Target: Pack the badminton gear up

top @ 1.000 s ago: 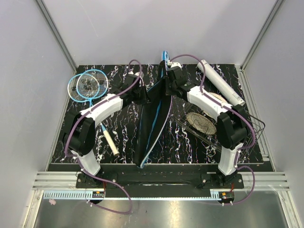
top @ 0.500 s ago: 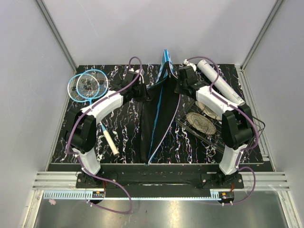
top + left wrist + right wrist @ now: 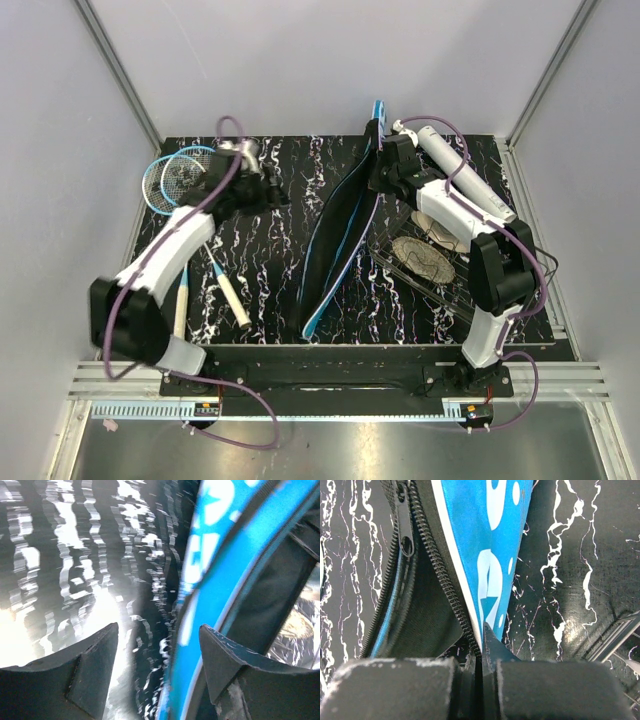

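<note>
The blue racket cover [image 3: 335,240] lies unzipped across the middle of the table, its black inside showing. My right gripper [image 3: 378,168] is shut on its far edge; in the right wrist view the jaws [image 3: 481,630] pinch the blue fabric [image 3: 490,545] beside the zipper [image 3: 440,575]. My left gripper [image 3: 272,192] stands open and empty, left of the cover. In the blurred left wrist view its fingers [image 3: 92,655] are spread, with the cover [image 3: 220,565] to the right. Two light-blue rackets [image 3: 180,178] lie at the far left with their white handles [image 3: 232,300] toward me. The white tube [image 3: 465,175] lies at the back right.
A black wire basket [image 3: 500,290] sits at the right, under my right arm, with round woven discs [image 3: 423,258] in it. Grey walls close in the black marbled table [image 3: 260,270] on three sides.
My left gripper let go of the cover, opened and swung left toward the rackets. My right gripper carried the cover's far end back and to the right.
</note>
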Controlling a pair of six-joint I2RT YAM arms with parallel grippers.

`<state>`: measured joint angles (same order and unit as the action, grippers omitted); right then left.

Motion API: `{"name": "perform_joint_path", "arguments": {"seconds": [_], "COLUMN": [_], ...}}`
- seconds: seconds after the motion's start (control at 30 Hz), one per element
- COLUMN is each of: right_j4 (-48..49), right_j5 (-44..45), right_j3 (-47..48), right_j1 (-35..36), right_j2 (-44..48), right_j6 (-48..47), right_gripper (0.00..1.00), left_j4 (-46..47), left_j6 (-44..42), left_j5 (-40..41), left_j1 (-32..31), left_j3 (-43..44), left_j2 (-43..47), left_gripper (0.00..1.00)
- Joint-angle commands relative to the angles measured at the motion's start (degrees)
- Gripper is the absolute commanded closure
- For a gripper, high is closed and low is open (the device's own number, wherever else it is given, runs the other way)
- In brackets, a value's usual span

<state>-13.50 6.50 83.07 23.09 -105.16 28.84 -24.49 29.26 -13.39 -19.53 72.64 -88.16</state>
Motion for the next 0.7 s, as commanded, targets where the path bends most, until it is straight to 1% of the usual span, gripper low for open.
{"name": "perform_joint_path", "arguments": {"seconds": [0.0, 0.03, 0.07, 0.1, 0.13, 0.17, 0.2, 0.23, 0.27, 0.3, 0.33, 0.4, 0.43, 0.5, 0.53, 0.57, 0.67], "right_j4": [-2.49, -2.93, -3.03, -2.85, -2.68, -2.59, -2.5, -2.5, -2.41, -1.98, -1.8, -1.45, -1.18, -0.75, -0.74, -0.57, -0.3], "right_j5": [1.76, 1.67, 1.67, 1.58, 1.32, 0.88, -0.08, -0.7, -1.4, -3.41, -4.64, -8.24, -8.96, -10.19, -10.54, -10.98, -11.16], "right_j3": [5.61, 6.4, 6.67, 6.93, 7.19, 7.46, 7.63, 7.81, 7.81, 7.81, 7.9, 7.99, 7.81, 7.46, 7.2, 7.02, 6.23], "right_j1": [0.37, 0.55, 0.72, 0.9, 1.42, 1.6, 1.78, 1.69, 1.78, 1.78, 1.87, 1.96, 1.96, 2.13, 2.31, 2.22, 2.31], "right_j2": [-0.21, -0.48, -0.74, -1.18, -1.36, -1.45, -1.79, -1.89, -1.97, -2.06, -2.24, -2.41, -2.41, -2.24, -2.32, -2.33, -0.84], "right_j6": [0.25, 0.16, -0.18, -0.19, -0.54, -1.24, -1.5, -1.85, -2.21, -2.38, -2.56, -2.82, -2.82, -2.91, -3.09, -3.26, -3.79], "right_gripper": [1.0, 1.0, 1.0, 1.0, 1.0, 1.0, 1.0, 1.0, 1.0, 1.0, 1.0, 1.0, 1.0, 1.0, 1.0, 1.0, 1.0], "left_j4": [-8.62, -11.95, -13.55, -15.13, -16.63, -16.38, -16.2, -16.2, -15.94, -15.59, -13.76, -12.34, -12.07, -11.81, -12.16, -12.51, -11.37], "left_j6": [-1.05, -0.78, -0.34, -0.17, -0.95, -1.91, -2.62, -5.32, -6.57, -7.45, -9.89, -11.32, -12.37, -13.43, -14.04, -14.22, -15.8], "left_j5": [10.53, 12.92, 15.47, 20.02, 21.72, 23.48, 27.15, 27.19, 27.62, 29.54, 29.56, 29.04, 28.94, 28.77, 29.2, 28.86, 28.59], "left_j1": [8.08, 12.02, 14.23, 16.43, 19.5, 22.14, 23.73, 26.97, 28.22, 29.01, 30.59, 32.0, 32.53, 32.54, 32.45, 32.36, 32.27], "left_j3": [-7.4, -8.73, -9.79, -11.37, -12.16, -12.96, -13.75, -13.58, -13.23, -12.79, -12.79, -11.83, -11.13, -8.76, -7.79, -6.39, -6.11], "left_j2": [12.39, 13.62, 15.19, 15.73, 16.26, 16.53, 16.18, 14.44, 13.2, 11.88, 8.91, 5.3, 1.19, -3.14, -6.99, -8.42, -10.98], "left_gripper": [0.31, 0.31, 0.31, 0.31, 0.31, 0.31, 0.3, 0.3, 0.31, 0.31, 0.32, 0.33, 0.33, 0.33, 0.34, 0.36, 0.42]}}
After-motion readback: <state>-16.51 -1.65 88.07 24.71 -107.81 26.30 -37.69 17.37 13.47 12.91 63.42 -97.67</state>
